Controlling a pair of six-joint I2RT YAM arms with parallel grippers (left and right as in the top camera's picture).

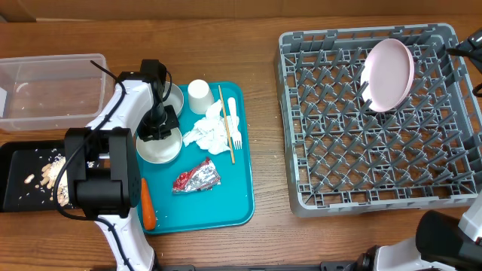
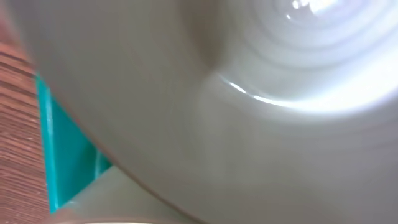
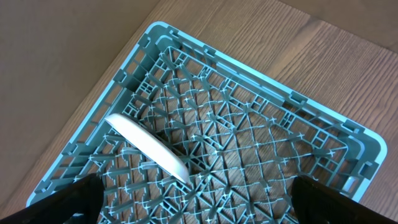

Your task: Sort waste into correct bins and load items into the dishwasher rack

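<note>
My left gripper [image 1: 159, 123] is down on the far rim of a white bowl [image 1: 160, 144] on the teal tray and shut on that rim. In the left wrist view the bowl [image 2: 261, 93] fills the picture and hides the fingers. A second bowl [image 1: 175, 96] and the white cup [image 1: 198, 95] stand just behind. Napkin [image 1: 206, 130], wooden stick [image 1: 227, 126], fork [image 1: 234, 120], foil wrapper [image 1: 196, 178] and carrot [image 1: 148, 205] lie on the tray. The pink plate [image 1: 388, 74] stands on edge in the dishwasher rack [image 1: 331, 192]. My right gripper [image 3: 199, 202] hangs open above the rack [image 3: 261, 124], empty.
The teal tray [image 1: 226, 211] sits at centre left. A clear tub [image 1: 49, 90] stands at the far left. The black tray [image 1: 19, 177] in front of it holds nuts and crumbs [image 1: 53, 177]. My left arm's body covers the tray's left edge.
</note>
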